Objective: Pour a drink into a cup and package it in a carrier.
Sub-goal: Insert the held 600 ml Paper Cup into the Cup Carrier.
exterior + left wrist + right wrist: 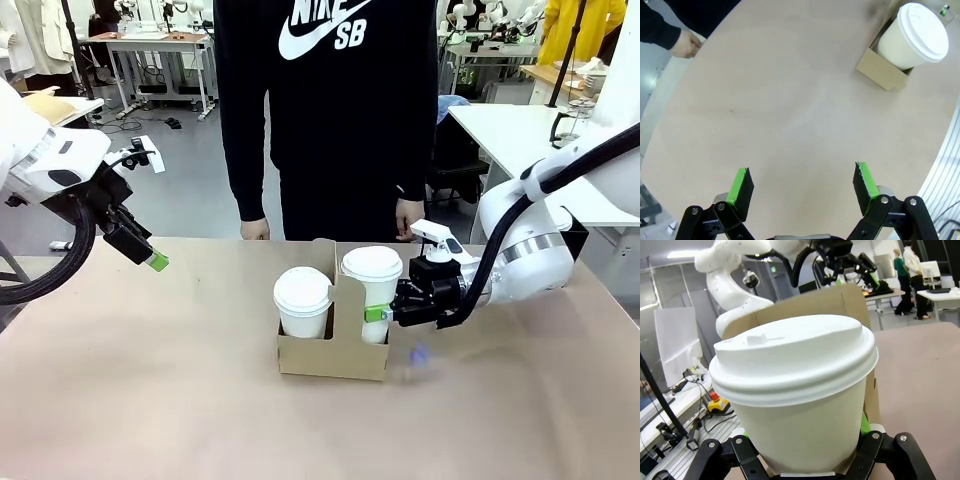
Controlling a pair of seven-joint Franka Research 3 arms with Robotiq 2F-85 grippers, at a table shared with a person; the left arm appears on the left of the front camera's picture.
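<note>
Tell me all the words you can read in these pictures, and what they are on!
"NIKE SB": white letters with a swoosh on the person's black sweatshirt.
The two cups' lids and the cardboard carrier show no readable print.

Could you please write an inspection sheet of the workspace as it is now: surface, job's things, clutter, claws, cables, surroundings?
Surface: table with a plain tan top; a faint bluish mark near the box.
Job's things: cardboard carrier standing mid-table; two white lidded cups in it, the left cup and the right cup, one each side of the handle panel.
Clutter: nothing seen.
Claws: right claw closed on the right cup's side, cup partly out of its slot; left claw open, held above bare table, away from the carrier.
Cables: black hoses run along both arms, off the table.
Surroundings: person in a black top at the far edge, hands low; other tables behind.
</note>
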